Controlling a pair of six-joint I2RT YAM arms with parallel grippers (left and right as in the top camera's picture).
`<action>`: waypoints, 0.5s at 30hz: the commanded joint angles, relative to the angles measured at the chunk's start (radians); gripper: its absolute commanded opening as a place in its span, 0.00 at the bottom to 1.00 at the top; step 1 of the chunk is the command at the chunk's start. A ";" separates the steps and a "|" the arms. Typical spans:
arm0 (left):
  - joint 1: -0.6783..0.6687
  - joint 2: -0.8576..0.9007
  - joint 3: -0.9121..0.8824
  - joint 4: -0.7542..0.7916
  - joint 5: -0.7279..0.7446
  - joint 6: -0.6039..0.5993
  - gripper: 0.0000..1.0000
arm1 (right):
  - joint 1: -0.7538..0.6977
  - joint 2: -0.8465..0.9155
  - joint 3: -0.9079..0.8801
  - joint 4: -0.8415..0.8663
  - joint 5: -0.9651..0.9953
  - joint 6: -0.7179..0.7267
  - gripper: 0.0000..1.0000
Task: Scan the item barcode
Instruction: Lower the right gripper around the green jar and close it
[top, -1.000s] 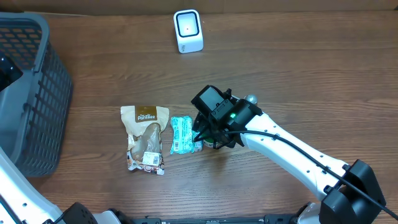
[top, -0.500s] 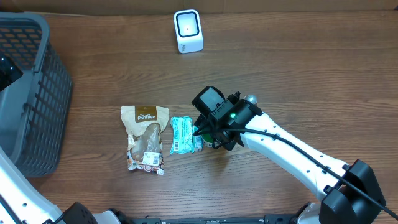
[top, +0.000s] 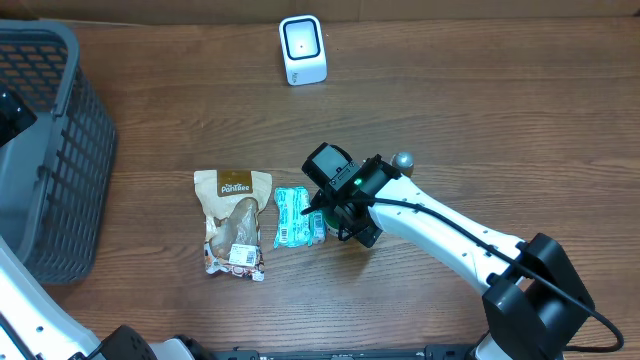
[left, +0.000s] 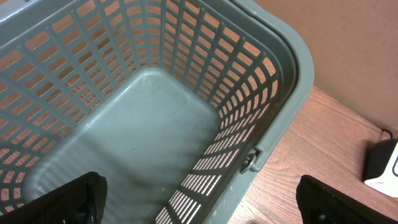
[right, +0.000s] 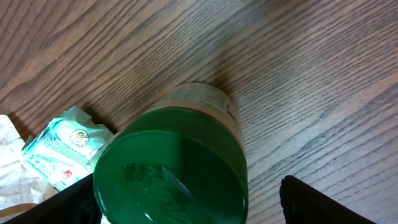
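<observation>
straddling green-lidded jar (right: 171, 168) — right jaws apart | left jaws over basket (left: 143, 130)

Showing a round jar (right: 171, 168) with a glossy green lid and tan label standing upright on the wooden desk (top: 480, 120), and a small white scanner (top: 302, 50) with a dark window sitting well apart near the far edge.

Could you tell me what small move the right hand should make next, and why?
Probably lower and close on the green-lidded jar: the right hand hangs open above it, fingers either side, and the jar stands apart from the scanner.
</observation>
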 joint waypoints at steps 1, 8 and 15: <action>-0.002 0.004 -0.006 0.003 0.011 -0.006 1.00 | -0.003 0.002 -0.005 0.004 0.014 0.008 0.84; -0.002 0.004 -0.006 0.003 0.011 -0.006 1.00 | 0.001 0.031 -0.005 0.004 0.015 0.007 0.83; -0.002 0.004 -0.006 0.003 0.011 -0.006 1.00 | 0.001 0.033 -0.005 0.001 0.041 0.003 0.79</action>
